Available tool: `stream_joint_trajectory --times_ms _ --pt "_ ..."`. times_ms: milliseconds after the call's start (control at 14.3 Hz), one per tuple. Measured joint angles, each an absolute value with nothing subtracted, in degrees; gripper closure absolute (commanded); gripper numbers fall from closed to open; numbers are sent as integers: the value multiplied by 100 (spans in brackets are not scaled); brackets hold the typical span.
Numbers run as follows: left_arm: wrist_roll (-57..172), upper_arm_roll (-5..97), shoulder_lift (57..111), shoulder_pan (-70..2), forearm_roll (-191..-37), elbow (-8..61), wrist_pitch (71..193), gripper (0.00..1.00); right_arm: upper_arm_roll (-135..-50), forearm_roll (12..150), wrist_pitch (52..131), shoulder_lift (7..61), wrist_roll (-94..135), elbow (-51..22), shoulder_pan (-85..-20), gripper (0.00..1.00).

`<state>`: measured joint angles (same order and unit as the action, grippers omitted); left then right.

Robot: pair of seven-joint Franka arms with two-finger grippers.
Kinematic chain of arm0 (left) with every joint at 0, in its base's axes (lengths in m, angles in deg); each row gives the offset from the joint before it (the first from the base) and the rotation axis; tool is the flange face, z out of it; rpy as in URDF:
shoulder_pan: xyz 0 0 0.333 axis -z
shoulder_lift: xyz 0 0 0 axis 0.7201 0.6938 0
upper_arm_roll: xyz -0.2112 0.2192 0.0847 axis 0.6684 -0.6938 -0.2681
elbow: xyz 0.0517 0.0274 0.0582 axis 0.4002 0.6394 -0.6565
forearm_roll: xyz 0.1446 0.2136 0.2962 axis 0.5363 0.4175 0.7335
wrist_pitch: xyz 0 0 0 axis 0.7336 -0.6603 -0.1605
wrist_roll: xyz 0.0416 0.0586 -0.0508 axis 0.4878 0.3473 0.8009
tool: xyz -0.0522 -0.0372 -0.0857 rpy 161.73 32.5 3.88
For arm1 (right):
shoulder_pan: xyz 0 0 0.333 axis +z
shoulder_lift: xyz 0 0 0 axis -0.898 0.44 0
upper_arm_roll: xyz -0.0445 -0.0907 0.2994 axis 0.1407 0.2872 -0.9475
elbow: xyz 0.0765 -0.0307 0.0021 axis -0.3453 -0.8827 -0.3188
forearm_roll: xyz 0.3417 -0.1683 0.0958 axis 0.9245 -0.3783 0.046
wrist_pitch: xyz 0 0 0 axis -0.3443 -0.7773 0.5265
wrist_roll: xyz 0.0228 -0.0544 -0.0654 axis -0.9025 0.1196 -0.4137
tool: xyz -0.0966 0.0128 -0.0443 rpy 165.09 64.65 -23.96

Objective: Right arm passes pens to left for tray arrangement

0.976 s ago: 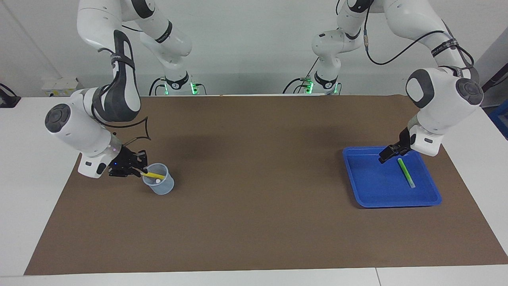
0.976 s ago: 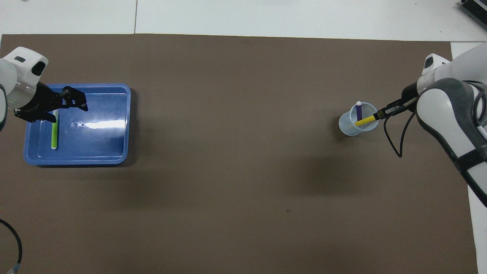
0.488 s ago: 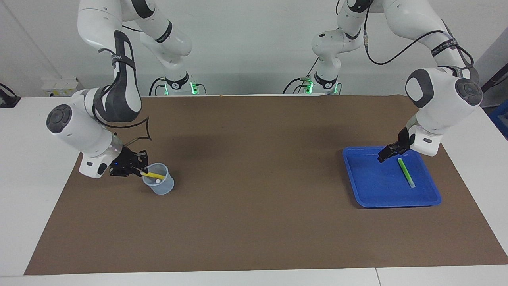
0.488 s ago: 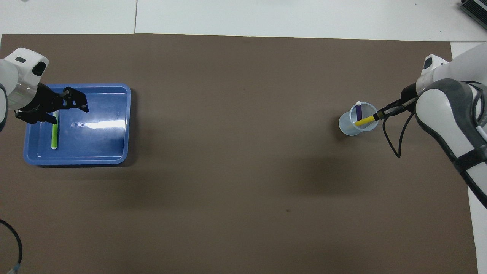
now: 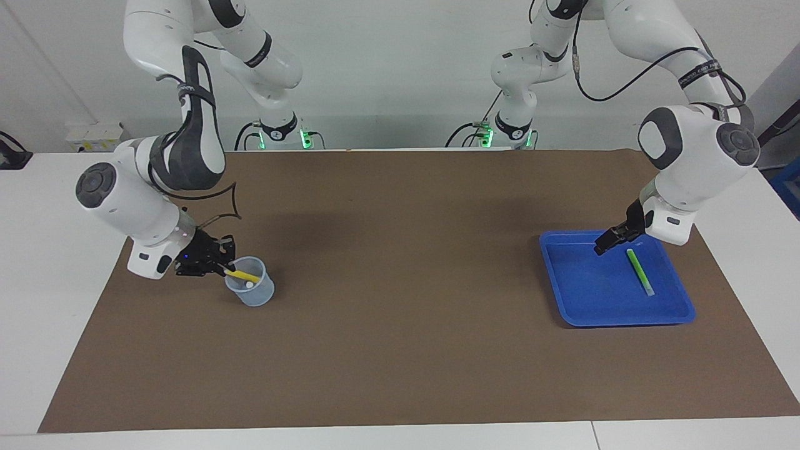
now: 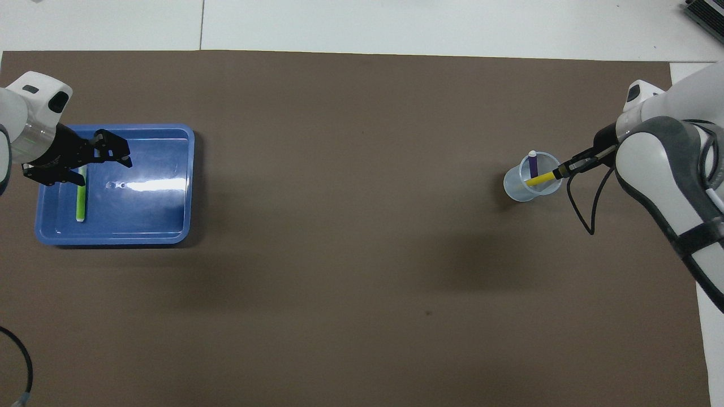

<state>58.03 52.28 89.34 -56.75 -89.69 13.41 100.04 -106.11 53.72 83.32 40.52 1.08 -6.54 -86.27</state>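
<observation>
A green pen [image 5: 639, 271] [image 6: 81, 196] lies flat in the blue tray [image 5: 587, 300] [image 6: 147, 223] at the left arm's end of the table. My left gripper [image 5: 605, 242] [image 6: 99, 161] hangs open over the tray, beside the green pen, holding nothing. At the right arm's end, a yellow pen [image 5: 244, 275] [image 6: 540, 179] and a purple pen [image 6: 533, 164] stand in a translucent cup [image 5: 251, 291] [image 6: 526, 185]. My right gripper [image 5: 221, 267] [image 6: 563, 170] is shut on the yellow pen's upper end at the cup's rim.
A brown mat [image 5: 400, 294] [image 6: 350, 254] covers the table between cup and tray. White tabletop [image 5: 37, 262] borders it at both ends. A black cable loop [image 6: 588, 203] hangs from the right arm near the cup.
The right gripper has closed on the yellow pen. The left gripper has stayed still above the tray.
</observation>
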Motion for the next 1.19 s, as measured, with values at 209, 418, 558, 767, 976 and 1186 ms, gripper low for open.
stream_joint_trajectory --times_ms 209,418,558,767,976,1186 --pt "5805 5228 8934 -5675 -8969 1341 10004 1 -10610 5370 8280 4041 108 -647 -8612 100" --pt "5806 5229 8933 -5675 -8969 1341 10004 1 -10612 5361 8206 4013 108 -627 -8549 100" --pt "5807 5229 8931 -5675 -8969 1341 10004 1 -10613 5361 8178 3989 108 -601 -8477 100" --pt "5810 5229 8930 -5675 -8969 1341 10004 1 -10621 5361 8175 3956 109 -597 -8406 100" --pt "5815 5238 8928 -5675 -9055 1341 10001 1 -10621 5354 8144 3916 109 -566 -8384 100" --pt "5836 5250 8915 -5675 -9173 1341 9956 1 -10622 5254 7930 3840 109 -397 -8379 100"
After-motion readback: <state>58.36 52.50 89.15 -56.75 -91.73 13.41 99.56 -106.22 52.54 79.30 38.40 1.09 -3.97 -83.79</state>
